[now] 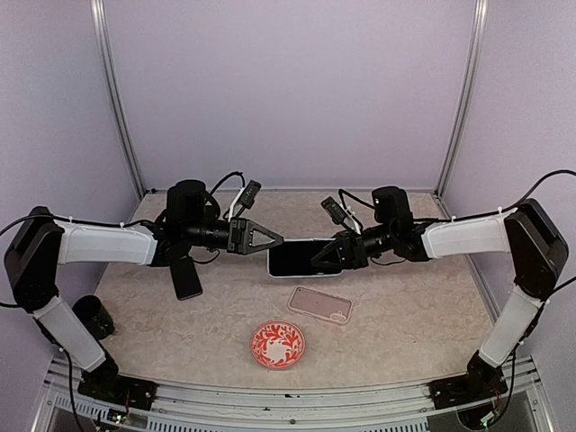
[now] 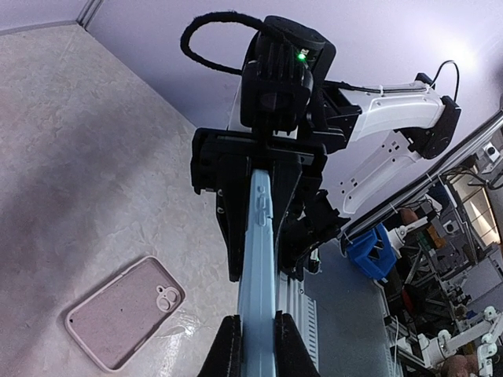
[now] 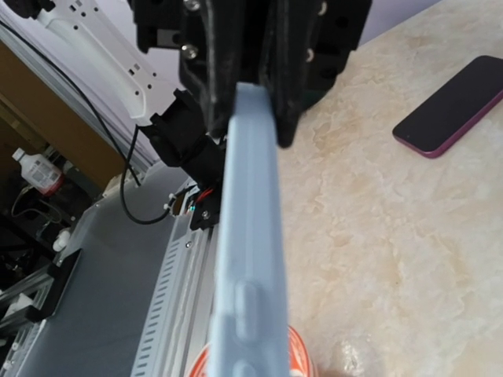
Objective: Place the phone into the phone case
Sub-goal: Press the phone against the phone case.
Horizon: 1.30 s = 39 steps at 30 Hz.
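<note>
Left gripper [image 1: 274,240] and right gripper [image 1: 326,256]: both sets of jaws are clamped together on opposite short ends of one light-blue phone [image 1: 297,258]. The phone sits just behind the pink phone case [image 1: 319,304], screen up, with its long axis running left to right between the grippers. The case lies flat on the table, apart from the phone. Count: two phones, the second a dark phone [image 1: 187,277] well left of the case; one case; one red patterned plate [image 1: 277,345] in front of the case and to its left.

tbl [image 1: 405,315] | pink case [image 1: 319,304] | red plate [image 1: 277,345] | dark phone [image 1: 186,277] | blk cup [image 1: 93,315]
</note>
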Each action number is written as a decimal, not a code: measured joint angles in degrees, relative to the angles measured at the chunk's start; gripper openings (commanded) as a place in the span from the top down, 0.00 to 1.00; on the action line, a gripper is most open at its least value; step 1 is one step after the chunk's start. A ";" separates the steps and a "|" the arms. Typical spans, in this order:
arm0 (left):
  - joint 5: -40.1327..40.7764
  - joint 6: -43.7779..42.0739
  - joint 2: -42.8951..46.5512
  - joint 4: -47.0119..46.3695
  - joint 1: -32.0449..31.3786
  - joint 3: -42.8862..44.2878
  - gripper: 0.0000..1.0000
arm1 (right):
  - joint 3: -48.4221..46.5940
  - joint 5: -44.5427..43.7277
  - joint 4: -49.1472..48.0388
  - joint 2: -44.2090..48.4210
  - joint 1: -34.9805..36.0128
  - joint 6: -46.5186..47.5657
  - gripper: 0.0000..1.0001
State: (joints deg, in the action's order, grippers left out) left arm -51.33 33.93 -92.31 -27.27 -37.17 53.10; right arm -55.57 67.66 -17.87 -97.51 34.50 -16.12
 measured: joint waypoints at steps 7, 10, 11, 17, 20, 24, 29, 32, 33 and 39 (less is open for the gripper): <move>-0.79 2.12 0.33 -3.17 0.55 -1.42 1.00 | -0.31 -0.09 0.55 0.00 0.00 1.55 1.00; -2.01 6.10 0.66 -8.94 1.42 -4.39 1.00 | -0.63 -0.70 0.61 0.00 0.57 1.68 1.00; -2.49 7.82 0.66 -11.32 1.70 -5.35 1.00 | -0.72 -0.92 0.63 0.00 0.81 1.66 1.00; -4.09 18.16 -0.13 -23.56 2.69 -9.11 1.00 | -1.42 -1.46 0.17 0.00 1.79 1.62 1.00; -4.72 24.15 -2.16 -30.67 3.15 -10.14 1.00 | -1.60 -1.88 0.15 0.00 1.88 1.55 1.00; -5.49 30.40 -4.76 -37.88 3.67 -10.78 0.93 | -1.60 -2.36 0.13 0.00 1.95 1.46 1.00; -6.10 36.17 -6.34 -43.04 4.17 -11.08 0.82 | -1.68 -3.04 -0.46 0.00 2.21 1.79 1.00; -6.51 39.34 -6.32 -44.83 5.03 -11.19 0.67 | -1.64 -2.95 -1.25 0.07 2.10 3.28 1.00; -6.67 40.26 -6.14 -46.18 6.19 -11.41 0.64 | -1.27 -2.93 -0.92 0.24 1.60 3.80 1.00; -6.51 42.75 -5.31 -49.81 10.08 -11.50 0.50 | -0.28 -3.89 1.75 0.24 -0.90 4.79 1.00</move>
State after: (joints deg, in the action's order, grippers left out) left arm -57.84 76.69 -97.62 -77.08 -27.09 41.60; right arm -55.86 63.77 -16.12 -97.27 33.61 -11.33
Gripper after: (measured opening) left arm 0.424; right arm 0.098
